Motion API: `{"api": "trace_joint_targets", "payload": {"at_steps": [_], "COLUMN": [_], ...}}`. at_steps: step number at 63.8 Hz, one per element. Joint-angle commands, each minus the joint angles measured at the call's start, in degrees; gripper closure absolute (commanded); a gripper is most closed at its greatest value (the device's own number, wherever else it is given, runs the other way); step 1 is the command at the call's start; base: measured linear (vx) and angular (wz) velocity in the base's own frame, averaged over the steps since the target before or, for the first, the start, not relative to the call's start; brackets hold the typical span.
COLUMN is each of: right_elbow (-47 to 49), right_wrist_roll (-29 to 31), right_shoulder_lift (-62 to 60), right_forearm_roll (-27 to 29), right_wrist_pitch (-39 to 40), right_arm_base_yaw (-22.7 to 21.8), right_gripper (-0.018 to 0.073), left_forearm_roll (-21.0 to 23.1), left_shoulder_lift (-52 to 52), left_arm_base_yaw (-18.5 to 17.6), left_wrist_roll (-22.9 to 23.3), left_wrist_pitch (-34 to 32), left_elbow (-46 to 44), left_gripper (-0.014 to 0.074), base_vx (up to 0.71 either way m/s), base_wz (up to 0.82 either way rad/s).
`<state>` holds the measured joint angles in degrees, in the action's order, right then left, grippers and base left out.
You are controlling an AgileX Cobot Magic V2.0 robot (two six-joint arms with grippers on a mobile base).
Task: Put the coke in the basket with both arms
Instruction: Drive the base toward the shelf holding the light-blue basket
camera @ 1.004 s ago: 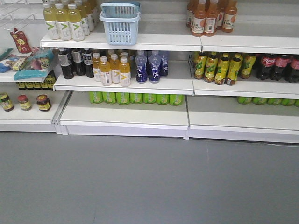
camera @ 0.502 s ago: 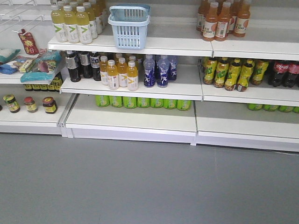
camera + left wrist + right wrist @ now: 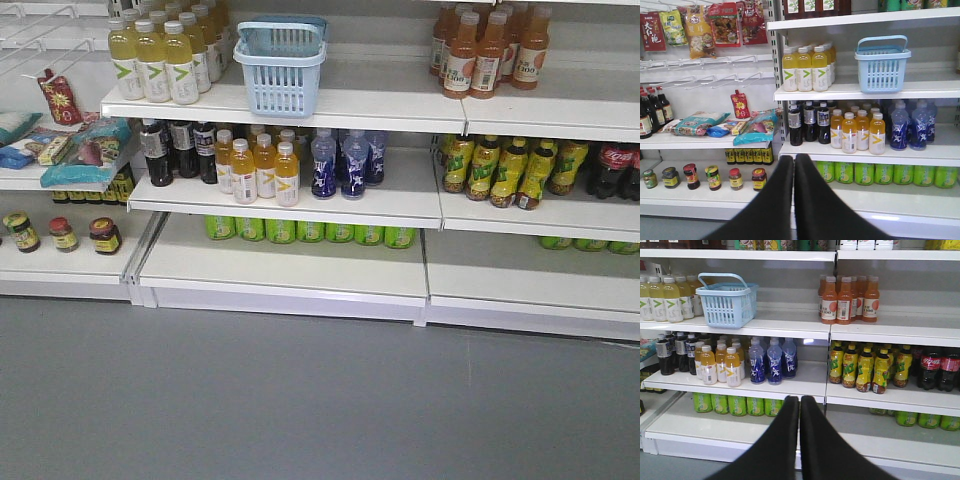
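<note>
The light blue slotted basket (image 3: 282, 65) stands on the upper shelf between pale yellow drinks and orange drinks; the wrist views also show the basket (image 3: 882, 62) (image 3: 727, 302), with its handle up. The all-red coke is out of view in every frame. My left gripper (image 3: 793, 159) is shut with nothing in it, well back from the shelves and pointing at the lower shelf. The right gripper (image 3: 799, 400) is also shut and empty, facing the shelf post. Neither gripper appears in the front view.
Dark plastic cola bottles (image 3: 939, 368) with red labels stand at the right of the middle shelf, beside yellow-green bottles (image 3: 867, 366). Orange, blue and dark bottles (image 3: 262, 160) fill the middle shelf and green cans (image 3: 310, 232) lie below. Jars (image 3: 714, 176) and snack bags sit left. Grey floor (image 3: 320, 400) lies in front.
In the front view the whole shelving has drifted right and downward in the frame, so more of the top shelf shows. Nothing on the shelves has moved.
</note>
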<state>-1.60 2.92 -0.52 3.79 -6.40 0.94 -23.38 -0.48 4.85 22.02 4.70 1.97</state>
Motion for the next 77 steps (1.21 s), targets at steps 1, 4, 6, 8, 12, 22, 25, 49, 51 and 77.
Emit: {"api": "trace_joint_targets", "payload": {"at_steps": [1,4,6,8,12,22,25,49,51,77], "right_elbow": [-0.8,-0.8,-0.8,-0.8,-0.8,-0.8,-0.8,-0.8,-0.8,-0.8], "right_wrist_roll": [0.2,0.2,0.2,0.2,0.2,0.2,0.2,0.2,0.2,0.2], "right_shoulder_lift": [-1.0,-1.0,-1.0,-1.0,-1.0,-1.0,-1.0,-1.0,-1.0,-1.0], "right_forearm_roll": [-0.2,-0.2,-0.2,-0.2,-0.2,-0.2,-0.2,-0.2,-0.2,-0.2], "right_wrist_pitch": [4.4,4.4,4.4,4.4,4.4,4.4,4.4,4.4,4.4,4.4], "right_arm_base_yaw": [-0.3,-0.3,-0.3,-0.3,-0.3,-0.3,-0.3,-0.3,-0.3,-0.3], "right_gripper": [0.0564,0.0564,0.0564,0.0564,0.0564,0.0564,0.0564,0.0564,0.0564,0.0564], "left_forearm_roll": [0.2,0.2,0.2,0.2,0.2,0.2,0.2,0.2,0.2,0.2], "left_shoulder_lift": [-1.1,-1.1,-1.1,-1.1,-1.1,-1.1,-1.1,-1.1,-1.1,-1.1], "left_arm_base_yaw": [-0.1,-0.1,-0.1,-0.1,-0.1,-0.1,-0.1,-0.1,-0.1,-0.1], "left_wrist_roll": [0.7,0.7,0.7,0.7,0.7,0.7,0.7,0.7,0.7,0.7], "left_wrist_pitch": [-4.2,-4.2,-4.2,-4.2,-4.2,-4.2,-4.2,-4.2,-4.2,-4.1], "left_elbow": [0.4,0.4,0.4,0.4,0.4,0.4,0.4,0.4,0.4,0.4], "left_gripper": [0.0603,0.0603,0.0603,0.0603,0.0603,0.0603,0.0603,0.0603,0.0603,0.0603], "base_vx": [0.12,0.12,0.12,0.12,0.12,0.12,0.13,0.13,0.13,0.12], "base_wz": [-0.03,-0.03,-0.03,-0.03,-0.03,-0.02,-0.02,-0.03,-0.03,-0.04]}}
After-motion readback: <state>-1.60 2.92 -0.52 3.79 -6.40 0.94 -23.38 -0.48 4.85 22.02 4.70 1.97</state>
